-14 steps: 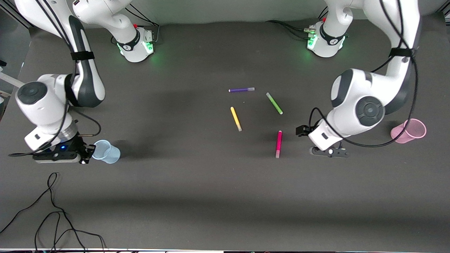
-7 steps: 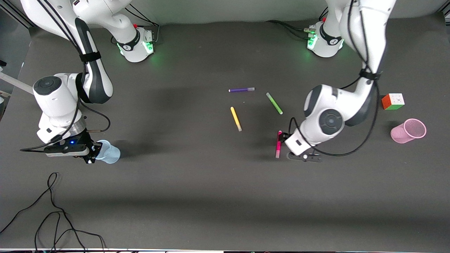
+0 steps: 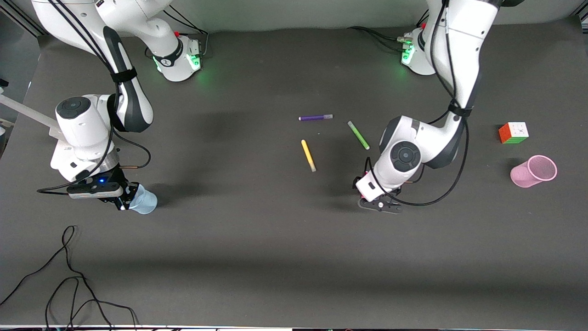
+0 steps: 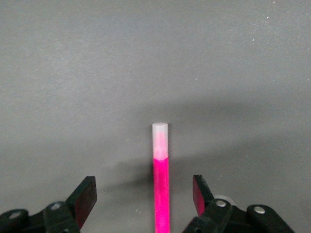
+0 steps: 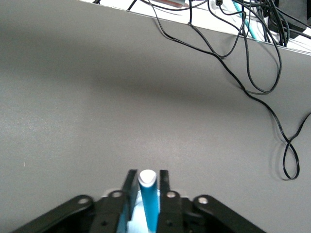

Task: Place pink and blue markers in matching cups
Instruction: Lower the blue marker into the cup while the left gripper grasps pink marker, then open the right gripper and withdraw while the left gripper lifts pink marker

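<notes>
The pink marker (image 4: 161,194) lies flat on the table, pale end away from the wrist, largely hidden under the left hand in the front view. My left gripper (image 3: 365,197) (image 4: 143,178) is low over it and open, one finger on each side without touching. The blue marker (image 5: 149,204) stands between the fingers of my right gripper (image 3: 128,198) (image 5: 147,171), which is shut on it over the rim of the pale blue cup (image 3: 144,202) (image 5: 135,219). The pink cup (image 3: 533,171) stands apart at the left arm's end of the table.
A purple pen (image 3: 315,117), a green pen (image 3: 358,135) and a yellow pen (image 3: 308,155) lie mid-table, farther from the front camera than the pink marker. A colour cube (image 3: 513,132) sits near the pink cup. A loose black cable (image 3: 69,266) curls near the front edge.
The left arm swung toward the right arm's end and came down astride the pink marker, uncovering the cube. The right gripper shifted closer over the blue cup.
</notes>
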